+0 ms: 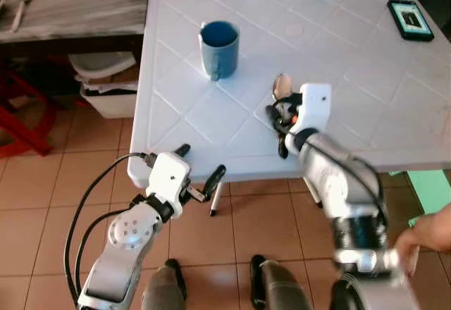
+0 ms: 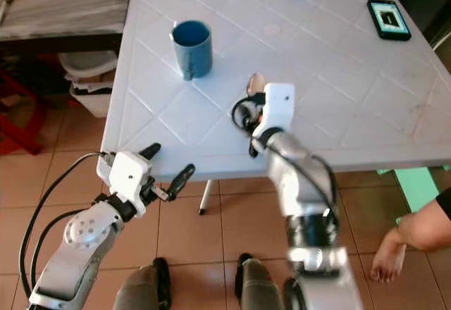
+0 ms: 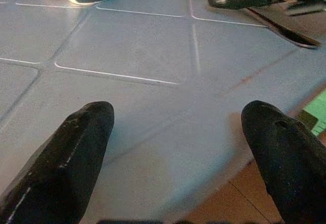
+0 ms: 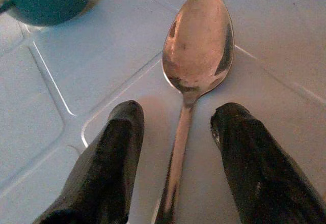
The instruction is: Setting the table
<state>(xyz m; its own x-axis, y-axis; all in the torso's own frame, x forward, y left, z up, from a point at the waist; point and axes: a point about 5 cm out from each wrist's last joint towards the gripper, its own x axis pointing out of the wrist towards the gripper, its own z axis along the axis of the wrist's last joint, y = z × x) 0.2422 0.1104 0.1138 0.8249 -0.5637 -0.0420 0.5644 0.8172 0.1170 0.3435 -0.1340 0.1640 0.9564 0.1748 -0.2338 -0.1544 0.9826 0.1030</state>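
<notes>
Spoon placement beside the mug.
Right gripper (image 4: 175,152) hovers with 2 fingers spread, straddling the spoon (image 4: 196,66) handle; the spoon lies flat on the white table (image 1: 366,113) near the blue mug (image 1: 219,48). Left gripper (image 1: 201,169) waits, fingers spread, at the table edge.

Silver arms, white wrist housings, black cables; left claw (image 1: 199,163), right claw (image 4: 175,155) black-fingered.

Head eyes look down; wrist views skim the table (image 1: 211,123) closely.
</notes>
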